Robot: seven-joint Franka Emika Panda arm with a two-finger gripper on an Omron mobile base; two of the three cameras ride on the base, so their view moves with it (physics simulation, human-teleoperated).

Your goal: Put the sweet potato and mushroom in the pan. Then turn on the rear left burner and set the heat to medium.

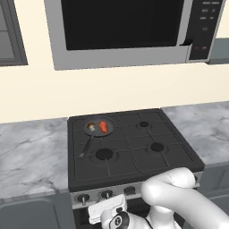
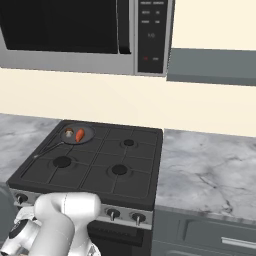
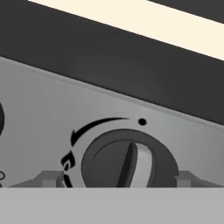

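Observation:
The dark pan [image 1: 97,133] sits on the rear left burner of the black stove [image 1: 134,147], its long handle pointing toward the front. Inside it lie the orange sweet potato [image 1: 103,127] and, to its left, the small brown mushroom [image 1: 91,127]. From the right base, the pan [image 2: 88,132] shows the sweet potato [image 2: 79,134] and mushroom [image 2: 68,133] too. My gripper [image 3: 118,181] is down at the stove's front panel, open, with a fingertip [image 3: 49,179] on either side of a round dark knob [image 3: 131,164]. The knob's ridge stands nearly upright, just below a black dot mark.
Grey marble counters [image 1: 31,152] flank the stove on both sides. A microwave [image 1: 125,27] hangs above it. Other knobs [image 1: 82,197] line the front panel; the edge of one shows left of the knob I face. My white arm [image 1: 179,197] bends low before the stove.

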